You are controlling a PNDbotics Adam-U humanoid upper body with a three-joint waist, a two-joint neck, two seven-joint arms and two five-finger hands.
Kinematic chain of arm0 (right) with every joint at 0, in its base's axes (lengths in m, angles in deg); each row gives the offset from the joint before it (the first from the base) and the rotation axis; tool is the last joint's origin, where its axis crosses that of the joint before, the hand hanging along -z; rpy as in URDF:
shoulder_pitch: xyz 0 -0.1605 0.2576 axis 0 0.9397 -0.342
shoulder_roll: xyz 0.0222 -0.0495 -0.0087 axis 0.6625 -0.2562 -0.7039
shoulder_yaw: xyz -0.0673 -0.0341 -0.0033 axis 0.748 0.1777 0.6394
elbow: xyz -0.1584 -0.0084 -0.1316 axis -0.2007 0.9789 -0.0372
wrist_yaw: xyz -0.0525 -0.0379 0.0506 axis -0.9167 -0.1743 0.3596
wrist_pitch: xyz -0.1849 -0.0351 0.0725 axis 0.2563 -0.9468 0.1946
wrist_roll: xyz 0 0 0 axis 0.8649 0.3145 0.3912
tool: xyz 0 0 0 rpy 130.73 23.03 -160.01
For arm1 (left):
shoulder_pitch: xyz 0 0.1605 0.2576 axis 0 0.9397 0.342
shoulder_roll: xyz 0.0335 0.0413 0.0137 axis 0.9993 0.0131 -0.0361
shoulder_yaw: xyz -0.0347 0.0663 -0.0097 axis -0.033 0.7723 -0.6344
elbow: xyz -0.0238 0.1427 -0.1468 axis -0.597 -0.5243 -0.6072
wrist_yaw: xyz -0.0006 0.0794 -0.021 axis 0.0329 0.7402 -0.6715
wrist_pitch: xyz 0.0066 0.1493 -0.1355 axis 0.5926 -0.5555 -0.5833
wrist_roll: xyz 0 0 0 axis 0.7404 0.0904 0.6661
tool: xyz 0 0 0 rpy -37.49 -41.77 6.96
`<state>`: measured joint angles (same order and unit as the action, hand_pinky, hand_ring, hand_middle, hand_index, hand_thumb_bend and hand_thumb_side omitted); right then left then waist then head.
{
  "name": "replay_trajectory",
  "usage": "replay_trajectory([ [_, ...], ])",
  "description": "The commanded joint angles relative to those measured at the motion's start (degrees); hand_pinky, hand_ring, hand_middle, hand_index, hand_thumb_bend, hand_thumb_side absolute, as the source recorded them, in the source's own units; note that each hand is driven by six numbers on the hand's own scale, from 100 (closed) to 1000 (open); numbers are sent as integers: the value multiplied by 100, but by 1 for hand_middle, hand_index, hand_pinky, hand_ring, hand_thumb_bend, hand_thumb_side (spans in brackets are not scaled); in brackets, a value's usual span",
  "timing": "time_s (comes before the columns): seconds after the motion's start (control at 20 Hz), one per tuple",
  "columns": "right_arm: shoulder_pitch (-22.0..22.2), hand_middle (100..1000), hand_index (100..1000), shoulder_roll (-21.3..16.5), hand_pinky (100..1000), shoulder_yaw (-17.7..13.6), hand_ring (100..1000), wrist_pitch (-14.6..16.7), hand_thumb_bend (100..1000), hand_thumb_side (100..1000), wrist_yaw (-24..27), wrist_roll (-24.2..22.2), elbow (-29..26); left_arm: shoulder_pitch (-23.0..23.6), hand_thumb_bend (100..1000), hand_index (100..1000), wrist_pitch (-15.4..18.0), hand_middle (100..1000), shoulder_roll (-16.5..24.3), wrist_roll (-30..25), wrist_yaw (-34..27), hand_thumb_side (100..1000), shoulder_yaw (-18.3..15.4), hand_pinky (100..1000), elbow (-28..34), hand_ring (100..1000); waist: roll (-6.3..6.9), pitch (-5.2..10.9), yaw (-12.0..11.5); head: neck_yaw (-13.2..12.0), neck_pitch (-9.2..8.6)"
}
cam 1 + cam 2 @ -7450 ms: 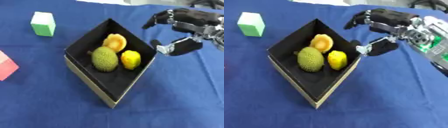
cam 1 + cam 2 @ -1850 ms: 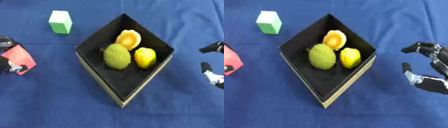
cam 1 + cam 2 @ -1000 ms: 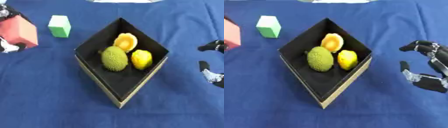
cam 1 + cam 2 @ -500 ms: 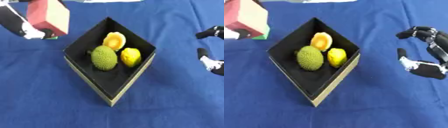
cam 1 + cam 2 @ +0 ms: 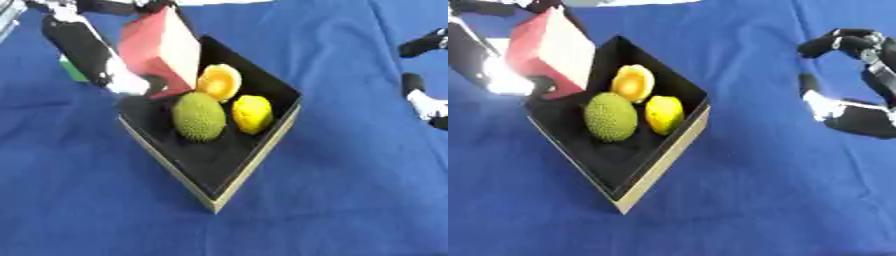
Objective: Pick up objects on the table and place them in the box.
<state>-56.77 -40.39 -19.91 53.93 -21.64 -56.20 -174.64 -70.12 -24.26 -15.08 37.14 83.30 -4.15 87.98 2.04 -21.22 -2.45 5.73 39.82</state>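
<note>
My left hand (image 5: 92, 55) grasps the red block (image 5: 162, 47), tilted over the far-left corner of the black box (image 5: 254, 167); free floor lies nearer me, beside the green durian (image 5: 199, 116)

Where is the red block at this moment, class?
The red block is held by the left robot hand at the left-eye view's upper left, tilted over the box's far-left rim, beside the orange fruit.

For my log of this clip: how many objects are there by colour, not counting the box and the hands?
Red: 1, the red block, held over the box's corner
Green: 2, the bumpy green fruit and the green block
Orange: 1, the orange fruit
Yellow: 1, the lemon
Total: 5
</note>
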Motion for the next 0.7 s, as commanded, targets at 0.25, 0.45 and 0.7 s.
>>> replay_trajectory([
  [0.25,-269,656,792,-230,827,-50,720,-59,100,472,248,-166,-83,-143,145,851,170,727,-176,-17,287,455,137,863,-402,784,23,77,82,-41,36],
  [0.45,-330,655,792,-199,827,-40,719,-85,100,474,287,-204,-83,-123,305,916,398,812,-271,-17,624,535,132,913,-635,862,35,59,123,-41,32],
  [0.7,-352,651,790,-157,826,-37,715,-113,100,483,328,-209,-83,-112,453,934,762,845,-313,-17,1019,549,125,936,-663,899,41,52,126,-39,42],
])
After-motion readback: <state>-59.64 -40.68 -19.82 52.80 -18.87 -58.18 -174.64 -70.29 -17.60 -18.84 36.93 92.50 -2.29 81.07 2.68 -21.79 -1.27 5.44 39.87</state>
